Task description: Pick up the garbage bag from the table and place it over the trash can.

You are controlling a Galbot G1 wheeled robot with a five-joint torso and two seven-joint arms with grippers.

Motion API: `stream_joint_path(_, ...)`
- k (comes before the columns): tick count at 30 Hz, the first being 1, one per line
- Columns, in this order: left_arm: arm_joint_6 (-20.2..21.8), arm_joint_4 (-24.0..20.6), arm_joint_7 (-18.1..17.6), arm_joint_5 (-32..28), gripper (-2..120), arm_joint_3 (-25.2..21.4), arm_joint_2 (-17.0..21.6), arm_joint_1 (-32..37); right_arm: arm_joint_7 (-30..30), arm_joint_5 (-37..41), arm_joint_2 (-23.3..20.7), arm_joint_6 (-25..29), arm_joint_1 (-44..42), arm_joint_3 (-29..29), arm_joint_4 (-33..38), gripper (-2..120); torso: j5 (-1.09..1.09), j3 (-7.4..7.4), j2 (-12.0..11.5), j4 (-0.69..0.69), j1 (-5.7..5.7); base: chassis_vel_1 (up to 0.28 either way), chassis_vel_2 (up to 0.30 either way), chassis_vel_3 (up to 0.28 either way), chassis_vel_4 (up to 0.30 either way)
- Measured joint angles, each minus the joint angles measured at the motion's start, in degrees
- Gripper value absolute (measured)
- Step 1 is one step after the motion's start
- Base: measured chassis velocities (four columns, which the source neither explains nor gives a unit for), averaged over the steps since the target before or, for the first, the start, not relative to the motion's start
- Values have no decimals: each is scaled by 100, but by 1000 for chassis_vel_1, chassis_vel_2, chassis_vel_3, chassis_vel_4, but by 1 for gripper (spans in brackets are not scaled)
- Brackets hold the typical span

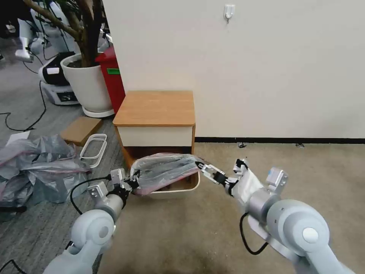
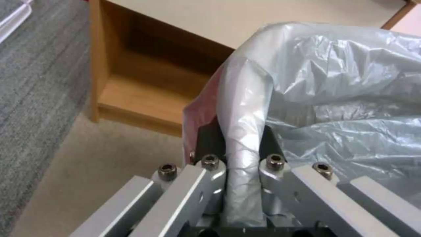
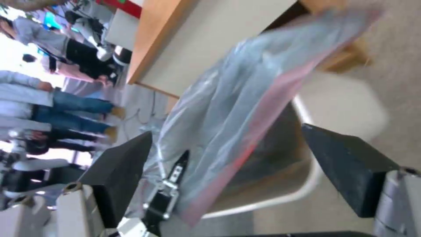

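The garbage bag (image 1: 165, 171) was already off the desk (image 1: 156, 108), whose wooden top lay bare. The bag hung in the air just in front of the desk's open lower shelf, stretched over the mouth of the trash can (image 1: 178, 188), which stood on the carpet close against the desk's front edge.

The left pincer (image 1: 133, 183) held the bag at its left end. In the left wrist view a twisted fold of grey plastic ran between its two fingers (image 2: 210, 140), which were pressed closed on it, with the pink-red band beside them.

The right pincer (image 1: 200, 167) was at the bag's right end, near the desk's front right corner. In the right wrist view its dark pads (image 3: 348, 168) stood wide apart, and the bag (image 3: 245, 108) was beyond them and not between them, so I judged this pincer to be open and gripping nothing.

The pick-up part therefore seemed done. What remained, in my judgement, was the fitting: the bag lay more like a flat sheet above the can, its pink rim was not folded over the can's rolled rim, and part of the front rim was uncovered.
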Motion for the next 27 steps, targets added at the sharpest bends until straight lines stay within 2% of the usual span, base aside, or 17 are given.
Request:
stream_joint_path(5,0,-14,0,18,4,46,-48,-22,7,-108,219,3,35,-140,-148,82,0,0,0,0,0,0,0,0,0)
stream_joint_path(27,36,3,0,25,4,254,-198,-174,-54,-522,325,27,236,-350,-716,73,1,0,0,0,0,0,0,0,0)
